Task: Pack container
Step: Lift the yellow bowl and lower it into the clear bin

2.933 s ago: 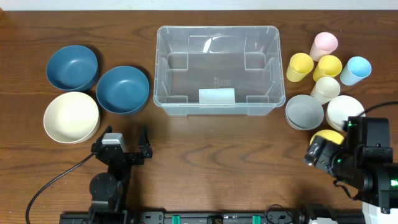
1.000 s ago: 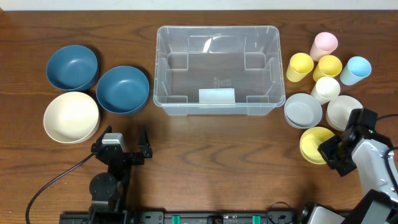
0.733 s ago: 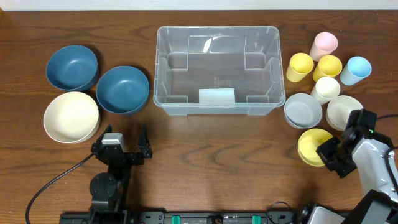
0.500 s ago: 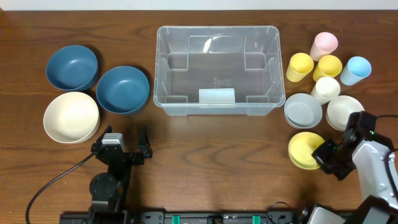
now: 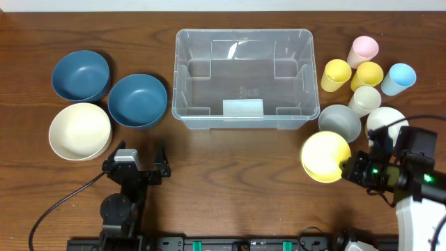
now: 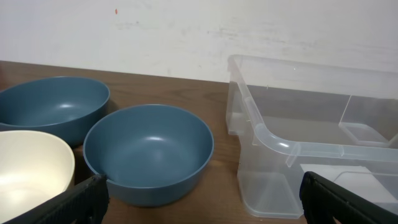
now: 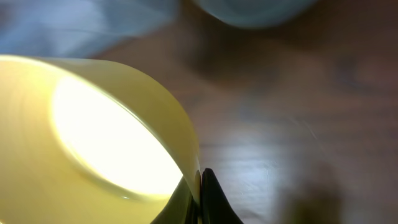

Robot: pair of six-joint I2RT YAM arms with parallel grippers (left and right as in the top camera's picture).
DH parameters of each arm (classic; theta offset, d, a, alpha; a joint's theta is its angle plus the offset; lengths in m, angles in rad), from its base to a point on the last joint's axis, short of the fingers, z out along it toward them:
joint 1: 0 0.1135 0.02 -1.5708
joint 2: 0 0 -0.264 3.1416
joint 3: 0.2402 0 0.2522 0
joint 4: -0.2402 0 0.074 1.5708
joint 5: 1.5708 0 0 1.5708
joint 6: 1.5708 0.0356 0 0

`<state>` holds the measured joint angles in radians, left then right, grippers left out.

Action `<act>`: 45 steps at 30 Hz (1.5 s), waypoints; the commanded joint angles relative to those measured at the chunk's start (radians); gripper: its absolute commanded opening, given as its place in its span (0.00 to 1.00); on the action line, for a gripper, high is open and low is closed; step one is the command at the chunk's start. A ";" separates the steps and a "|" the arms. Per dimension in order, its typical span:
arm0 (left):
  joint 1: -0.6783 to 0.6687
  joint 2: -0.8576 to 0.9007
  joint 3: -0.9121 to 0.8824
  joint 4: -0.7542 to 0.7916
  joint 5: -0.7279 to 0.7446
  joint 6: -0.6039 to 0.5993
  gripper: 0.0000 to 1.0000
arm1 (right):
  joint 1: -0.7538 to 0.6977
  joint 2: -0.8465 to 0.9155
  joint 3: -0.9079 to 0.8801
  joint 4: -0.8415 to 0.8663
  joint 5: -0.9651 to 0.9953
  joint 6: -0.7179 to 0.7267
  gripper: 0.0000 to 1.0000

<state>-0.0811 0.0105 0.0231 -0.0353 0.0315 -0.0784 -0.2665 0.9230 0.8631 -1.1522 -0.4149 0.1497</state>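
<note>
You are looking at a clear, see-through container on a dark brown, wood-grained table. Left of the container, a blue bowl, a second blue bowl and a cream bowl are sitting. Right of it, a grey bowl, a white bowl, a pink cup, a yellow cup, a second yellow cup, a light blue cup and a cream cup are standing. Off the container's right front corner, a yellow bowl is glowing bright against the black right tool. The left tool is showing black too.
</note>
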 commanded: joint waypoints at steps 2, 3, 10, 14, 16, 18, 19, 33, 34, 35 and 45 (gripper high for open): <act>0.004 -0.005 -0.019 -0.035 -0.005 0.006 0.98 | 0.125 -0.053 0.138 0.018 -0.005 0.019 0.01; 0.004 -0.005 -0.019 -0.035 -0.005 0.006 0.98 | 0.153 -0.053 0.166 0.030 0.023 0.037 0.01; 0.004 -0.005 -0.019 -0.035 -0.005 0.006 0.98 | 0.364 0.077 0.369 0.151 0.207 0.106 0.02; 0.004 -0.005 -0.019 -0.035 -0.005 0.006 0.98 | 0.481 0.240 0.494 0.202 0.372 0.108 0.01; 0.004 -0.005 -0.019 -0.035 -0.005 0.006 0.97 | 0.533 0.330 0.555 0.224 0.468 0.108 0.02; 0.004 -0.005 -0.019 -0.035 -0.005 0.006 0.98 | 0.568 0.415 0.607 0.241 0.539 0.108 0.02; 0.004 -0.005 -0.019 -0.035 -0.005 0.006 0.98 | 0.583 0.461 0.631 0.250 0.569 0.108 0.02; 0.004 -0.005 -0.019 -0.035 -0.005 0.006 0.98 | 0.620 0.921 0.727 0.402 0.705 0.087 0.02; 0.004 -0.005 -0.019 -0.035 -0.005 0.006 0.98 | 0.618 0.937 0.727 0.410 0.708 0.084 0.02; 0.004 -0.005 -0.019 -0.035 -0.005 0.006 0.98 | 0.616 0.952 0.727 0.419 0.712 0.081 0.01; 0.004 -0.005 -0.019 -0.035 -0.005 0.006 0.98 | 0.592 1.055 0.727 0.511 0.726 0.055 0.02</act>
<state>-0.0811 0.0101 0.0231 -0.0357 0.0315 -0.0780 0.3359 1.9572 1.5623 -0.6506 0.2821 0.2222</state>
